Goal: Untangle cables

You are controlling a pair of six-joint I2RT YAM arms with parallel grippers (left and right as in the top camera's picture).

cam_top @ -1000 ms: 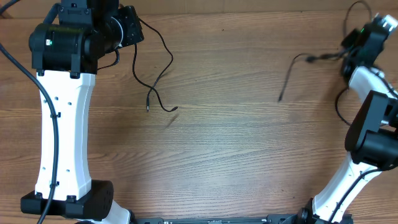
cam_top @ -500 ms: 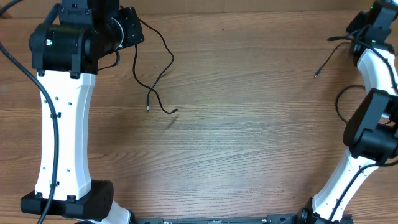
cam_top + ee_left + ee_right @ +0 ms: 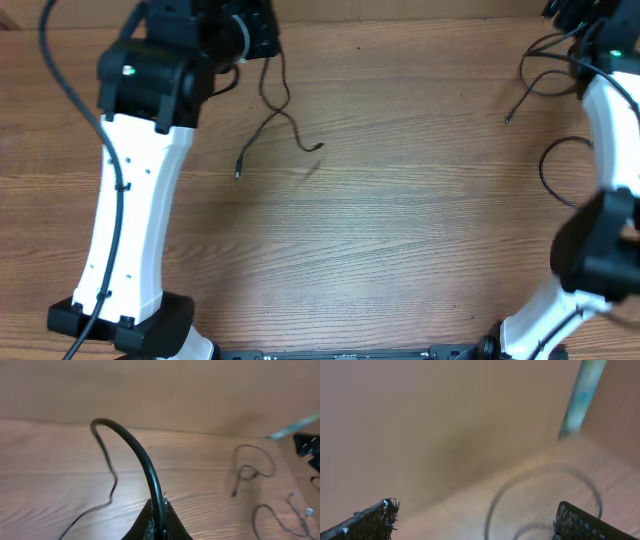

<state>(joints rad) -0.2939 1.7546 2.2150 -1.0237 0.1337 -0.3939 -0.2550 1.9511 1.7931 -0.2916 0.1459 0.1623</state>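
The bench (image 3: 400, 230) carried three cables well apart, so the separating looked largely done. The left arm (image 3: 135, 220) reached to the far edge, its left hand (image 3: 159, 510) clenched on the left cable (image 3: 152, 477). That cable arched up from the fingers and trailed onto the wood, probably held up to draw its kinks straight. At the far right corner, the right arm (image 3: 610, 120) held the right hand (image 3: 475, 510) released, fingers wide. The right cable (image 3: 518, 106) lay looped before it, seemingly set aside.
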